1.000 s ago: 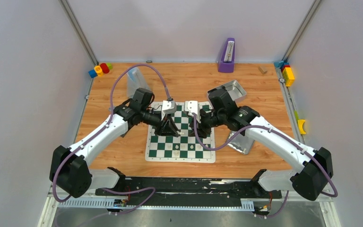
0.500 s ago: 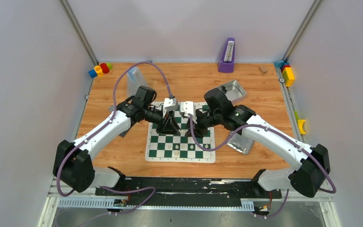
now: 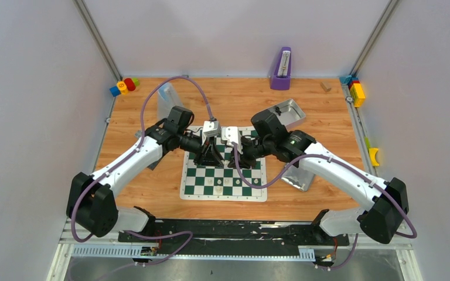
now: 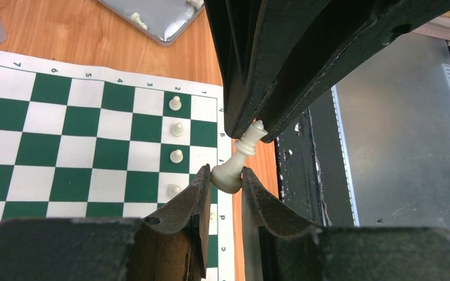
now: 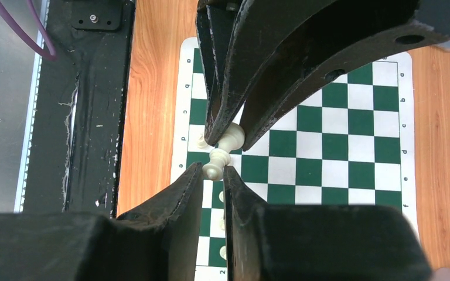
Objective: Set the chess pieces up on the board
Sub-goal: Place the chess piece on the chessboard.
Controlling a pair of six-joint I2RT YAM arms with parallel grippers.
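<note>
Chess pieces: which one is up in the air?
The tall piece, held tilted above the table, its base in the left gripper, its top in the right gripper. The little pawns stand on the board.

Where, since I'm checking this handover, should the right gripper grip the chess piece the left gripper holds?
By the crown end of the cream chess piece, from opposite the left gripper: its fingers clamp the wide base, and the slim top points away from them.
</note>
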